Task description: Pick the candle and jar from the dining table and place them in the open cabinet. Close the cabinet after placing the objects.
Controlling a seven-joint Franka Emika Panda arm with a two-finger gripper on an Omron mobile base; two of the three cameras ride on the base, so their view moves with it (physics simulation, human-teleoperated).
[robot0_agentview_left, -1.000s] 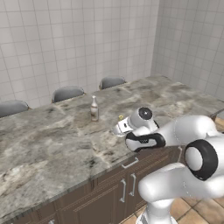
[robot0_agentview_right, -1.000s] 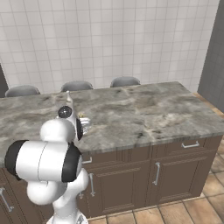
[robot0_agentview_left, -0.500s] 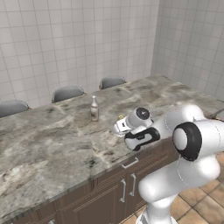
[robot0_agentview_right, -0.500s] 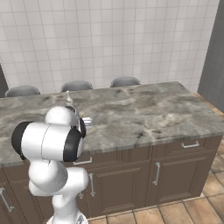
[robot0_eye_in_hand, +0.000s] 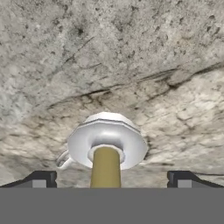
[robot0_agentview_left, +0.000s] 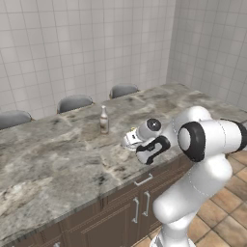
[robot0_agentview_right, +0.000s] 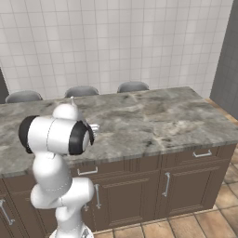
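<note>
The candle, a yellow stick on a round silvery holder, stands on the dining table's veined marble top. My gripper is open, its two dark fingertips either side of the candle and clear of it. In the left base view the gripper hangs low over the dining table near its front edge, with the candle's yellow top showing beside the hand. The cabinet is out of view.
The jar, a slim clear glass bottle, stands just behind and left of the gripper. Grey stools line the table's far side before the tiled wall. Dark drawer and door fronts with silver handles run below the top.
The arm's elbow has swung up and in toward the table. The hand has stayed over the candle, jaws as wide as before.
</note>
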